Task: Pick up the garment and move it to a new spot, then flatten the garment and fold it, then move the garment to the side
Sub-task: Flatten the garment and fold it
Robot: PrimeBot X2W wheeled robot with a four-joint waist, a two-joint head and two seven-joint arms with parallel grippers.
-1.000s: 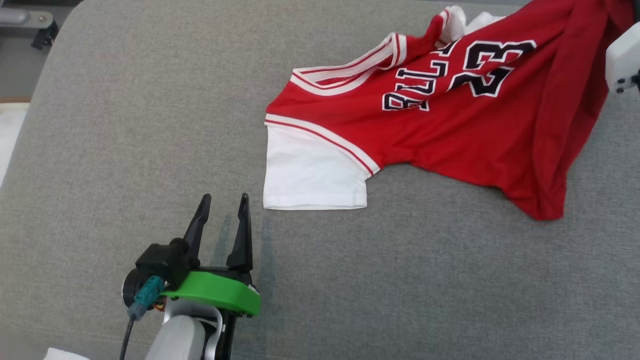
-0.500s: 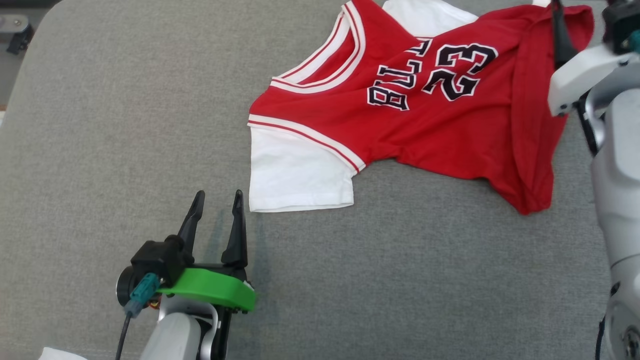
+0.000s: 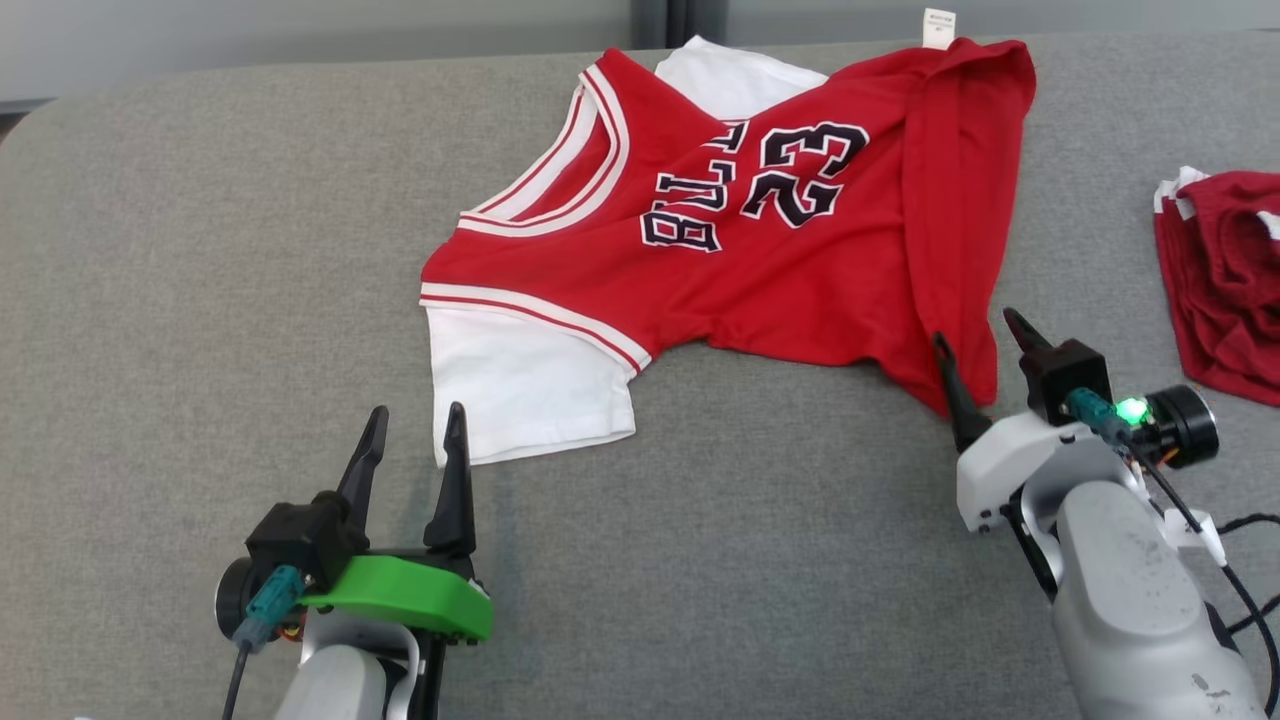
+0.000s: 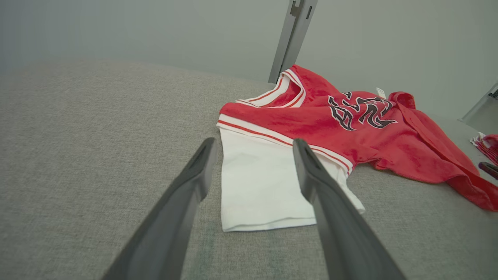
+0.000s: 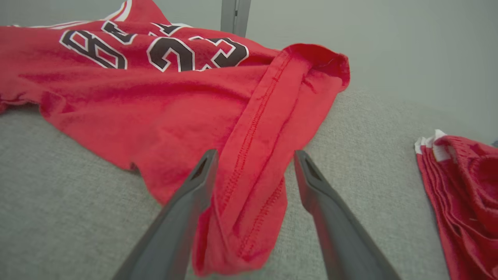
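The red jersey (image 3: pixel 760 260) lies rumpled across the upper middle of the grey tabletop (image 3: pixel 200 250), left pincer (image 3: pixel 417 410) apart at lower left, right pincer (image 3: pixel 975 327) apart astride its hem corner.

Left gripper (image 3: pixel 417 412) is seen at lower left, fingers spread wide and pointed forward; right gripper (image 3: pixel 975 330) is seen at lower right, fingers likewise spread wide, tilted slightly leftward.

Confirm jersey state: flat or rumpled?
Rumpled. The jersey lies mostly spread on the grey cushion, but its hem is folded over in a ridge, and the far white sleeve is tucked partly under the body.
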